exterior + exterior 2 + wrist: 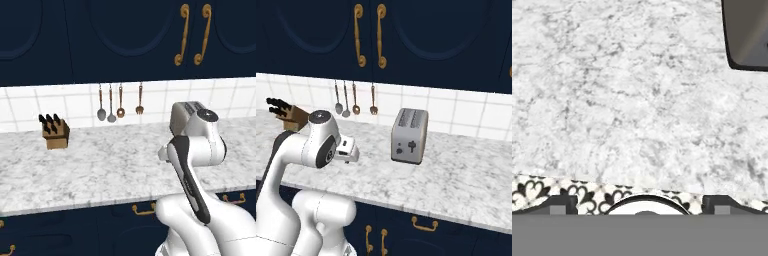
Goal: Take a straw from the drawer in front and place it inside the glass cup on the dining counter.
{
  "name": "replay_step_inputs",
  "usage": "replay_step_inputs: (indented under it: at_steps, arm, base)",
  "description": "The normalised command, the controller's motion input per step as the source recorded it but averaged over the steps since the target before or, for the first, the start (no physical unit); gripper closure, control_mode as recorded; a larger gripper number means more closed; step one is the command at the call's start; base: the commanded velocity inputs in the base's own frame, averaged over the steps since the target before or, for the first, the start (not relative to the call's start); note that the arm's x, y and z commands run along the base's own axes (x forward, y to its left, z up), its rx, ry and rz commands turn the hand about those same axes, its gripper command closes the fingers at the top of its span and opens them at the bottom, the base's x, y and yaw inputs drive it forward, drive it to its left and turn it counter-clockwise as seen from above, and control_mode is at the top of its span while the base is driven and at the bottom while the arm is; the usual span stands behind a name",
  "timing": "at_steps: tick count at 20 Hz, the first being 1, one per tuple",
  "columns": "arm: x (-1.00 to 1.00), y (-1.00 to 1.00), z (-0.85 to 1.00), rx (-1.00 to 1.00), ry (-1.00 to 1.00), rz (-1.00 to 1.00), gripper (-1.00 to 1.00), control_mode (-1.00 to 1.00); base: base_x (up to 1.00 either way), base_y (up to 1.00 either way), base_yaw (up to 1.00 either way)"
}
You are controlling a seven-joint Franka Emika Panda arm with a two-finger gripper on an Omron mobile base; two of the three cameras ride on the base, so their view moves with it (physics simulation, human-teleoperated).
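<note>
**While the arm hangs over the worktop, drawer fronts sit shut below**

Where the marble worktop (100, 170) begins at the left, a wooden knife block (54, 133) with dark handles stands near the tiled wall. Further right, four utensils (119, 102) hang in a row on the tiles: two grey spoons, a copper ladle and a copper fork. Right of them stands a silver two-slot toaster (410, 135), set on the marble, with the robot's wrist partly covering it in the left base view. Navy wall cabinets with curved brass handles (370, 35) run above all of this.

Below the worktop edge, a navy drawer (426, 232) front with one curved brass pull is closed; whether it is the one with the straw inside cannot be told.

At the hand camera, the gripper (640, 202) points down at bare marble near the front edge, its two dark tips spread wide apart with nothing between them. One corner of the toaster shows at the upper right, well apart from the fingers, and patterned floor tile (542, 192) shows beneath the edge.
</note>
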Motion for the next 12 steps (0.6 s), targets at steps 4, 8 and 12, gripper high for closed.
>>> replay_step_inputs:
  at_steps: [4, 8, 12]
  arm:
    - [0.0, 0.0, 0.0, 0.0, 0.0, 0.0, -1.0, 1.0]
    - [0.0, 0.0, 0.0, 0.0, 0.0, 0.0, -1.0, 1.0]
    - [0.0, 0.0, 0.0, 0.0, 0.0, 0.0, -1.0, 1.0]
  base:
    - [-0.59, -0.12, 0.39]
    - [-0.5, -0.4, 0.42]
    - [-0.46, -0.64, 0.41]
